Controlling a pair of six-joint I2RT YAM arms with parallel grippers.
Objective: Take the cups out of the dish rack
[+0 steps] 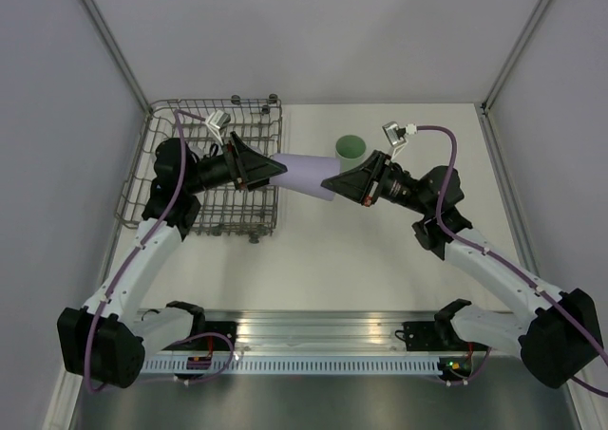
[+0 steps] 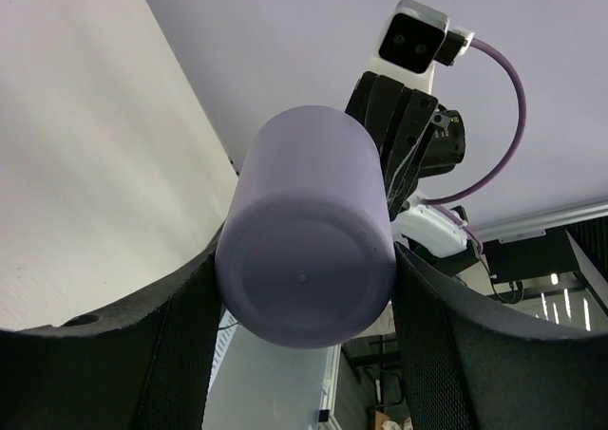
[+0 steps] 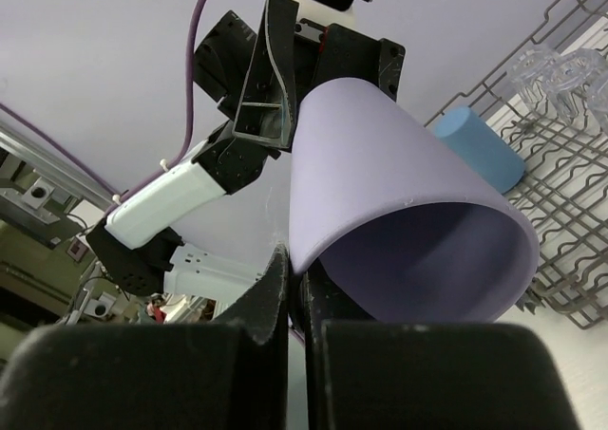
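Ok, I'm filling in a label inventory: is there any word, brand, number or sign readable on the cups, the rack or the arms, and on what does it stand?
No text can be read in any view.
The lavender cup, green cup, blue cup and dish rack show no print.
Any marking on the small parts along the base rail is too small to read.

Top view: lavender cup (image 1: 306, 174) ends hidden inside left claw (image 1: 278, 170) and right claw (image 1: 331, 185). Right wrist: blue cup (image 3: 484, 150) partly behind lavender cup; clear cups (image 3: 556, 69) cut by edge, count unclear.
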